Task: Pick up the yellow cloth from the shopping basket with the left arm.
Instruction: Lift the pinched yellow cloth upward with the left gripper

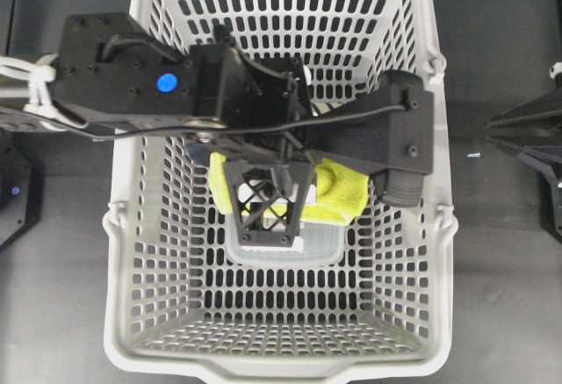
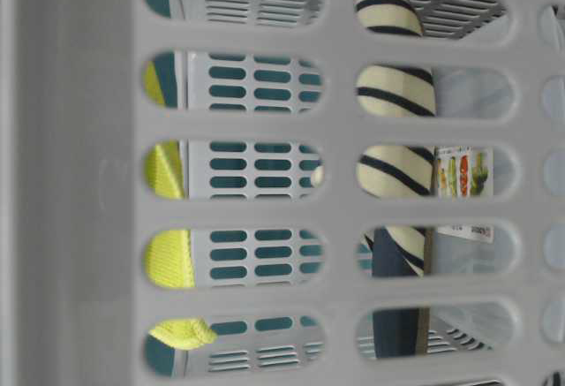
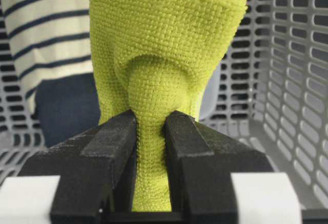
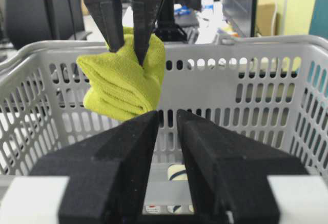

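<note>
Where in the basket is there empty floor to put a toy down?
The near end of the shopping basket floor is bare, between its front wall and the clear container. The far end by the back wall looks open too. The middle is crowded: the left gripper holds the yellow cloth above it.

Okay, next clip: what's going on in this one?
The left gripper is shut on the yellow cloth and holds it hanging in the air, with its lower edge below the rim of the shopping basket. The striped slipper is inside the basket. The right gripper is parked outside the basket, holding nothing, with a narrow gap between its fingers.
</note>
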`<state>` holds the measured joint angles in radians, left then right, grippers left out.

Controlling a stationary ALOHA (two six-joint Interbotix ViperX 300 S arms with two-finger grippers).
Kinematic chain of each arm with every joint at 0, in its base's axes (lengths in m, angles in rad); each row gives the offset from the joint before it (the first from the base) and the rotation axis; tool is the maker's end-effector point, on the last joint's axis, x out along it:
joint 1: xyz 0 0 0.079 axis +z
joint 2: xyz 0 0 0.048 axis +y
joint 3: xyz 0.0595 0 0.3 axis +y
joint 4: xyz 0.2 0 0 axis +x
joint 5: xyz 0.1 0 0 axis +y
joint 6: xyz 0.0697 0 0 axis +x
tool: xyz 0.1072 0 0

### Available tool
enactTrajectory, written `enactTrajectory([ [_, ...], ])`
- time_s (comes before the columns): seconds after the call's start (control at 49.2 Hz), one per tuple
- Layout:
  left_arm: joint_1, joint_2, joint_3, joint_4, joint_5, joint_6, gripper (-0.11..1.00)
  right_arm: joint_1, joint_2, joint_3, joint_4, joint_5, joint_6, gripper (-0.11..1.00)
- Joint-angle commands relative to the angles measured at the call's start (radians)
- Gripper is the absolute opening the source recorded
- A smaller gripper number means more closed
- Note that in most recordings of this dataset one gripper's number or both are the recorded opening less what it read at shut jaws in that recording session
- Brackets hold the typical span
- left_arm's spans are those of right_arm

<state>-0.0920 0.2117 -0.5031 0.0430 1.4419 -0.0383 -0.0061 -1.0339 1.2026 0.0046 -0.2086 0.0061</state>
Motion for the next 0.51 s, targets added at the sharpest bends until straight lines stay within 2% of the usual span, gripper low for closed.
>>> enactTrajectory([
  [0.0,-0.002,-0.035,0.003,0.003,-0.008,0.000,0.13,-0.003,0.006,-0.006,0.000,-0.006,-0.002,0.21],
  [0.488,-0.005,-0.038,0.014,0.003,0.000,-0.002,0.13,-0.003,0.002,-0.002,0.000,-0.006,-0.002,0.21],
])
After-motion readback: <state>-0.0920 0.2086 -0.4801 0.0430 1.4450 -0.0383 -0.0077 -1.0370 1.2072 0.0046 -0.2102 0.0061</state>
